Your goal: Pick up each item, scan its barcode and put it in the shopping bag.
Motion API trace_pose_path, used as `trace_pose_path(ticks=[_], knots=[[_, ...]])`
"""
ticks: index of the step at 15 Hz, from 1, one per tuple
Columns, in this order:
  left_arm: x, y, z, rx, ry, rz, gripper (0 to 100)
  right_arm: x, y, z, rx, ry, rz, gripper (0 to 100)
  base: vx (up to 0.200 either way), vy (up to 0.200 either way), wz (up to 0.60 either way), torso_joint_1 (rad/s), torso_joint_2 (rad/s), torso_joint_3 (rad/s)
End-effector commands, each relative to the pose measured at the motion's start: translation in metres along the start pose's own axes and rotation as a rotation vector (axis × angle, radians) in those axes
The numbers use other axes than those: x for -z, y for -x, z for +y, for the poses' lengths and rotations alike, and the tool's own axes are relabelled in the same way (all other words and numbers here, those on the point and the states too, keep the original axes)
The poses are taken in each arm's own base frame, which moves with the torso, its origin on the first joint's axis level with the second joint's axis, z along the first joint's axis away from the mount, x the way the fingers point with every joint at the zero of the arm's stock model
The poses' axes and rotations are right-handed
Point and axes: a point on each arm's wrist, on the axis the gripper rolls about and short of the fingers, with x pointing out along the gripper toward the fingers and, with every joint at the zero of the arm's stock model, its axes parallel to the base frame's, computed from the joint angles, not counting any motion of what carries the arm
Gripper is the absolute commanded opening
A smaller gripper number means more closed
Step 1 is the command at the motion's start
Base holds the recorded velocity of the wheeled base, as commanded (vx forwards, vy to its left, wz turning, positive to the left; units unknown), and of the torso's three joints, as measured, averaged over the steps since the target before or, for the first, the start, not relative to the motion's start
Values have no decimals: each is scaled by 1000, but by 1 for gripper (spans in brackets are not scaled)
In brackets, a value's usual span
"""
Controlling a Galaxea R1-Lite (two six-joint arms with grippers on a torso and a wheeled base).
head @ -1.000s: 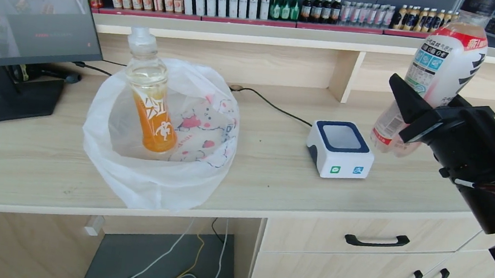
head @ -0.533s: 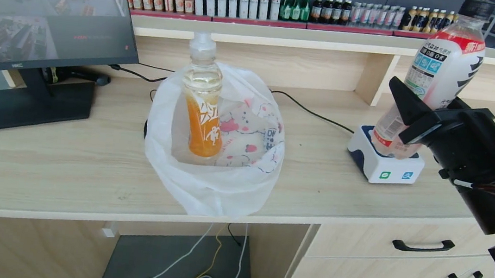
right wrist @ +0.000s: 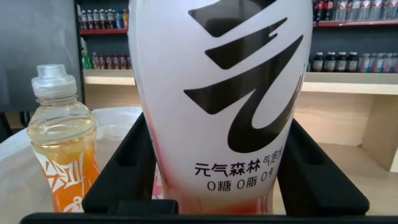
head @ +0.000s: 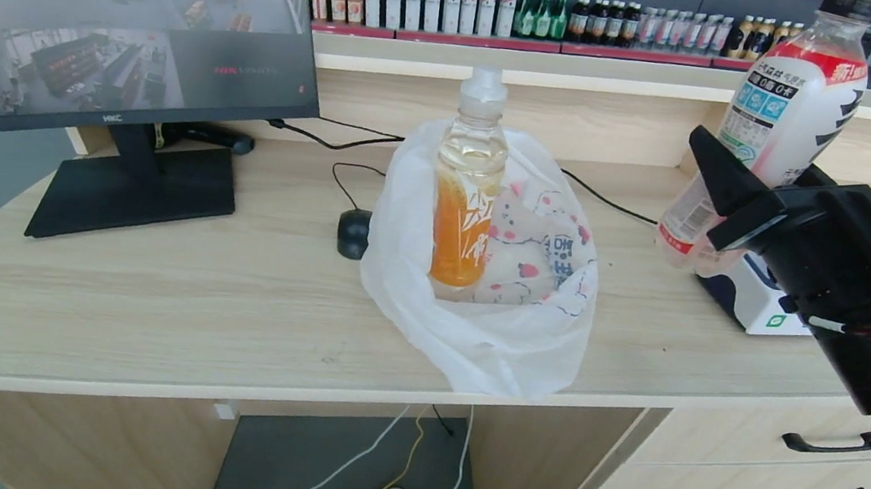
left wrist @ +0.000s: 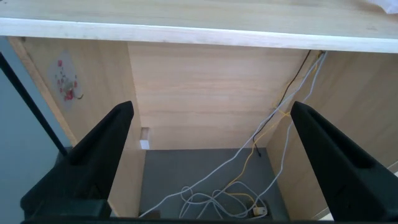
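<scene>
Shop counter: pale wooden surface (head: 150, 302), drinks shelf (head: 552, 16) behind, monitor (head: 117, 19) and mouse (head: 354, 233) to the left. Bag (head: 490, 341): white, open, near the front edge at mid-surface; orange bottle (head: 468, 191) upright inside. Scanner (head: 757, 302): on the surface right of the bag, apart from it. White bottle (head: 779, 111): held aloft, near upright, clamped at its lower half by the right gripper (head: 761, 191); its base hangs above the scanner's bag-side edge. Left gripper (left wrist: 217, 149): spread wide, empty, low before the surface front, cables (left wrist: 217, 180) beyond. Change: the head view has swung within the last second, so bag and scanner sit further right in frame without shifting on the surface. The white bottle, earlier right of the scanner, then over it, now lies past it toward the bag. Judgement: scan likely done; bagging comes next.
</scene>
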Motion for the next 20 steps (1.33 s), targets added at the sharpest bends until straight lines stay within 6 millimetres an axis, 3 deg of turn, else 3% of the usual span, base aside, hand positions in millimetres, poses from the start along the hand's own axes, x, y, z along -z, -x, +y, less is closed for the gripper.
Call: trace_pose_path(ticks=[1,6,9,15,20], knots=[[0,0,0,0,-1,0,100,-5,0,0,2,0,-15,0,0,0,0,0,0,0],[0,0,0,0,-2,0,100,-5,-10,2,-9,-3,-40,0,0,0,0,0,0,0],[0,0,0,0,-2,0,100,-1,-23,16,-46,-27,-54,0,0,0,0,0,0,0],[0,0,0,0,-2,0,100,30,-42,32,-85,-42,-11,0,0,0,0,0,0,0],[0,0,0,0,-2,0,100,70,-58,45,-107,-55,45,0,0,0,0,0,0,0]])
